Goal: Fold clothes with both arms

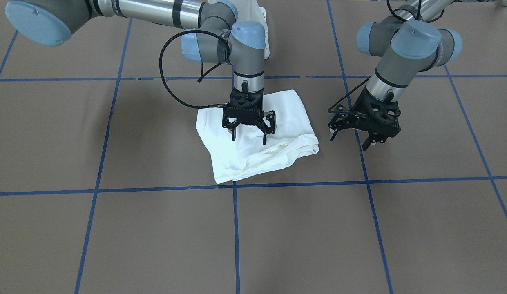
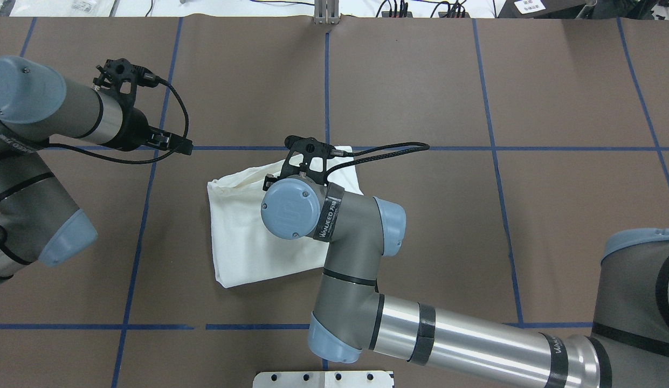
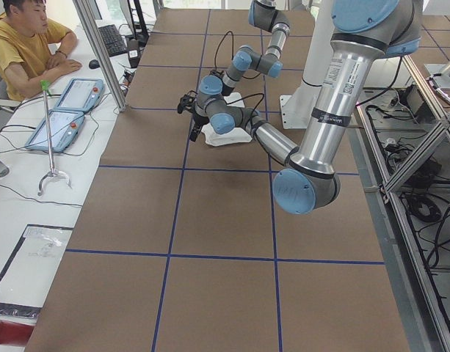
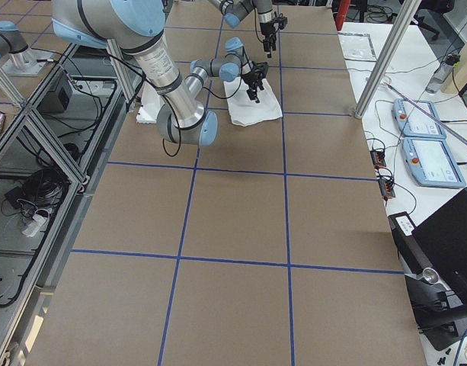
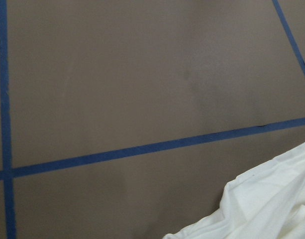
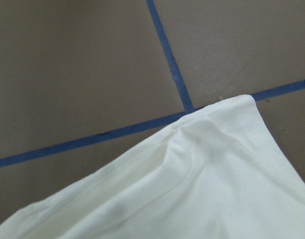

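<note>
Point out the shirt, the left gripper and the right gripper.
shirt (image 1: 233, 161): front-facing view, on its near folded layer.
left gripper (image 1: 348, 143): front-facing view, midway between its fingertips.
right gripper (image 1: 248, 140): front-facing view, midway between its fingertips, over the shirt.

Shirt (image 1: 253, 159) on the table (image 1: 155, 237) near its middle, right gripper (image 1: 249, 141) over the shirt, left gripper (image 1: 348, 143) just beside its left edge, apart
</note>
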